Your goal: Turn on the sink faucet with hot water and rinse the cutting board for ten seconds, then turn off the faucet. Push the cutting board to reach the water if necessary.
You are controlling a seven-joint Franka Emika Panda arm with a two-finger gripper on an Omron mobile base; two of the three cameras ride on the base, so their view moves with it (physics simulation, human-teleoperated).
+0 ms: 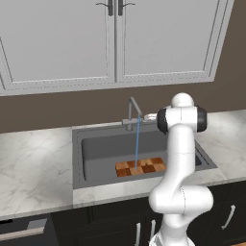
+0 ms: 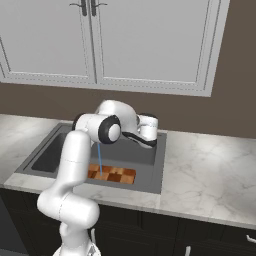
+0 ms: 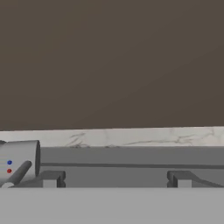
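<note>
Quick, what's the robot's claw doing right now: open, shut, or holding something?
Gripper: open, holding nothing, fingertips wide apart beside the faucet.

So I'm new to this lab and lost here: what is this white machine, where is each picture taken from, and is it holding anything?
It is a rendered white robot arm on a drivable base in a kitchen. Two pictures come from cameras behind it, left and right. The third looks along its pincer, whose dark fingertips stand apart with nothing between them, beside the faucet base. The sink faucet runs: the water falls onto the cutting board, which lies in the sink. Marble counter surrounds it.
</note>
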